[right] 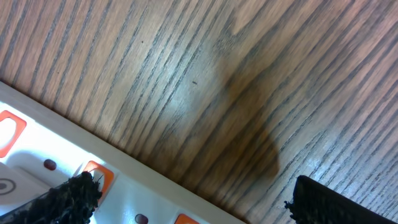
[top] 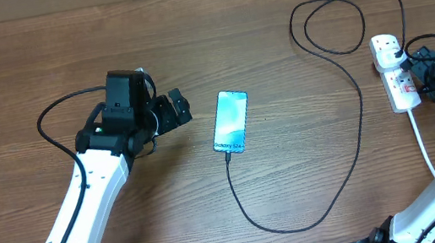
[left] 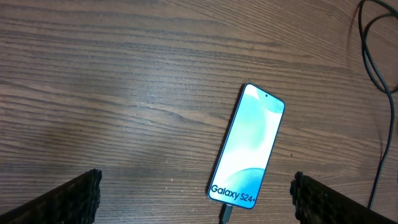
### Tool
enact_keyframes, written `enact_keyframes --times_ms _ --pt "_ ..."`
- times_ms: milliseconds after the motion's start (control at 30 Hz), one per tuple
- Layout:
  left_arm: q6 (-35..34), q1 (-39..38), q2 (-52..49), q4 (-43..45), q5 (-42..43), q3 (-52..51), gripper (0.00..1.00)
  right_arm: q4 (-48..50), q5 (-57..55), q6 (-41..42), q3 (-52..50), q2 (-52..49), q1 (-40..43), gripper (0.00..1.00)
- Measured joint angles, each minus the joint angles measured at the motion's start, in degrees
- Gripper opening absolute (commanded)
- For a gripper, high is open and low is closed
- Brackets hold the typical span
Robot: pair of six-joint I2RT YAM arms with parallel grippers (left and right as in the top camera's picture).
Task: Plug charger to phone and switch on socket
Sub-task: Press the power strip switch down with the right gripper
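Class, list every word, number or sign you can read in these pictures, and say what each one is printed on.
"Galaxy S24+": on the screen of the phone, left wrist view.
On the power strip, red markings too small or blurred to read.
Nothing else legible.

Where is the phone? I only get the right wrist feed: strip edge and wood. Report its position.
Observer: The phone lies screen up, well left of the socket, outside your view.
Operator: Give me the charger's state at the phone end.
Observer: The charger tip sits at the phone's bottom edge and looks plugged in. The left wrist view shows it there.
Operator: Now report the left claw.
Observer: The left claw hangs open just left of the phone, holding nothing.
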State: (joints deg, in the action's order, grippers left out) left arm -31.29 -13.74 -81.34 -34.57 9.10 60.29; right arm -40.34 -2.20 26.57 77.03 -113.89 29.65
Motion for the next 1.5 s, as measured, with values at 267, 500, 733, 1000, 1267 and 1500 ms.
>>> enact_keyframes --times_ms 267,500,733,1000,1267,1500 --pt "0.00 0.00 0.00 0.00 0.00 0.00 1.00 0.85 1.07 -0.04 0.00 0.00 0.00 1.00" --pt "0.00 0.00 0.00 0.00 0.00 0.00 1.00 0.22 2.05 -0.22 0.00 0.00 -0.04 1.00" --pt "0.00 0.00 0.00 0.00 0.00 0.00 0.99 -0.76 2.86 -0.26 0.00 0.00 -0.04 1.00" --pt "0.00 0.00 0.00 0.00 0.00 0.00 1.00 -1.31 2.91 -0.26 0.00 0.00 -0.04 1.00" --pt "0.00 0.00 0.00 -0.02 0.00 0.00 1.00 -7.76 3.23 -0.70 1.75 0.02 0.00 1.00" --pt "0.00 0.00 0.00 -0.02 0.00 0.00 1.00 -20.46 1.73 -3.28 10.78 -0.24 0.70 1.00"
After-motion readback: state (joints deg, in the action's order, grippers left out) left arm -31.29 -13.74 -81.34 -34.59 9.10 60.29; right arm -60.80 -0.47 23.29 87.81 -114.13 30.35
